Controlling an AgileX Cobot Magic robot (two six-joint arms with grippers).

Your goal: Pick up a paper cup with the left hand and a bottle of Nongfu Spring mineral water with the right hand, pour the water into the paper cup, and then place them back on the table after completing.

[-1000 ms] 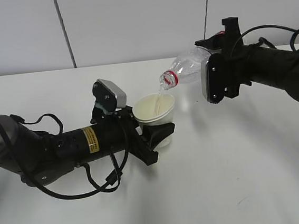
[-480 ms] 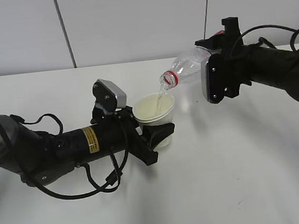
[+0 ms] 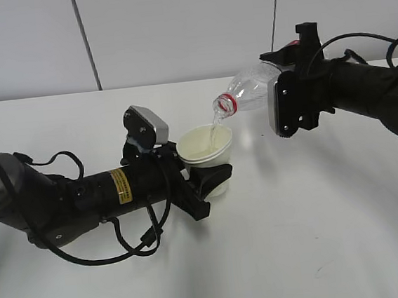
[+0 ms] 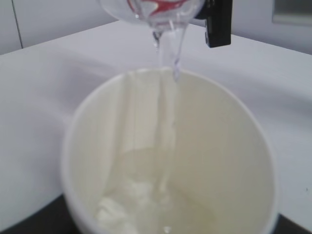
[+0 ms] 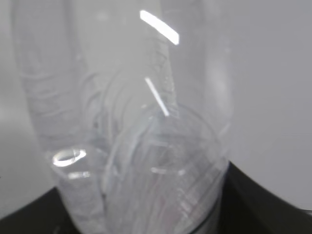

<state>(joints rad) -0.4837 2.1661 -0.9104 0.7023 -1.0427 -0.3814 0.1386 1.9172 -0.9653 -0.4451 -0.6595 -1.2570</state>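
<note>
The table (image 3: 320, 236) was a wide, plain white surface that filled the lower part of the exterior view, with a pale panelled wall (image 3: 173, 32) behind it. Two black arms reached in over it from opposite sides.

The left hand (image 3: 206, 183), at the end of the arm with the yellow sticker (image 3: 120, 185) and the grey camera block (image 3: 149, 125), was clenched around the lower part of the paper cup (image 3: 206, 152). The cup stood roughly upright near the middle of the table, its mouth open to the bottle above; whether its base touched the table could not be told.

The right hand (image 3: 288, 87) came in from the right and was clamped on the body of the bottle (image 3: 250, 91), which it held above the table and tilted with its neck pointing down and to the left. The red ring at the neck (image 3: 226, 104) sat just above the cup's far rim. In the right wrist view the clear ribbed bottle (image 5: 136, 136) filled the frame, blurred.

The water (image 4: 165, 141) ran in a thin clear stream from the bottle mouth (image 4: 163, 17) down the cup's inner wall (image 4: 219, 146) and pooled in the bottom, which was shallowly filled.
</note>
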